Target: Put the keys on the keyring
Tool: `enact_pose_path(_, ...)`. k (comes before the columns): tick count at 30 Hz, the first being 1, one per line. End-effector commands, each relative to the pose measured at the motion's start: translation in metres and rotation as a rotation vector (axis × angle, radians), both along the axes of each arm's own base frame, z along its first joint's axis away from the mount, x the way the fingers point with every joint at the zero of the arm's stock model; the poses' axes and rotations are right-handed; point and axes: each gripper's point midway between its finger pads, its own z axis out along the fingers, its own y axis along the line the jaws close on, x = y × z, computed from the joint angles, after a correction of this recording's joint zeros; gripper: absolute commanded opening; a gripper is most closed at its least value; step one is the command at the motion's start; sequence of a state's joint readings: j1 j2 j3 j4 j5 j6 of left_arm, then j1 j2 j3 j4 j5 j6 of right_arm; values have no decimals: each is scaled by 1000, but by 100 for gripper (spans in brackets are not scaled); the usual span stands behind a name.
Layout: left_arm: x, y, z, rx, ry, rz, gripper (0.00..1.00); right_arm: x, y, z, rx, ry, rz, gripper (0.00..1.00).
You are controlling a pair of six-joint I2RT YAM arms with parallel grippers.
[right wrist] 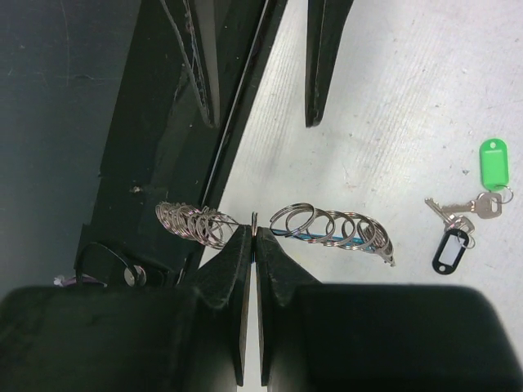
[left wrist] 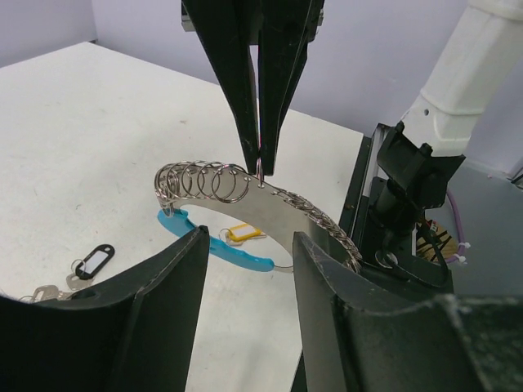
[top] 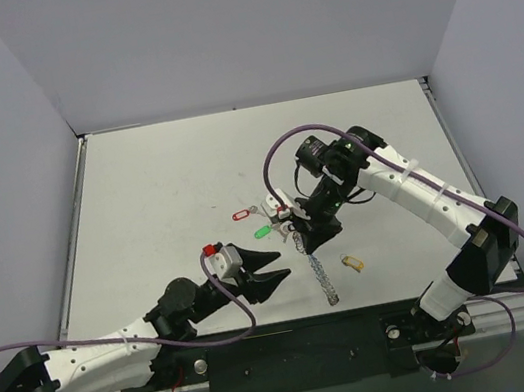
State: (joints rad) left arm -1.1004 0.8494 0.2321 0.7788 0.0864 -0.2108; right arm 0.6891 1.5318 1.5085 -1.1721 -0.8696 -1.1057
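Above the table, the right gripper pinches the coiled keyring.

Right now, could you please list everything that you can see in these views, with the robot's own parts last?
keyring: one, silvery coil with a blue segment, near the table's front
red-tagged key: one, silver, mid-table
green-tagged key: one, silver, just nearer than the red one
black-tagged key: one, silver, beside the green one
yellow-tagged key: one, right of the keyring
table: one, white
left gripper: one, black, open, left of the keyring
right gripper: one, black, shut on the keyring
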Motion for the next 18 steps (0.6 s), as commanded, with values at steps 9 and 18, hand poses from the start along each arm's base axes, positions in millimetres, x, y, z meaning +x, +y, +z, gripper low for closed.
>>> enact_pose_path(9,9,-13,11,-73,-14,40,54,-21,5,11,44,73,47,0)
enact_pose_path(18,2,-16,13,-92,0,-4,47,-22,7,11,47,82,48,0)
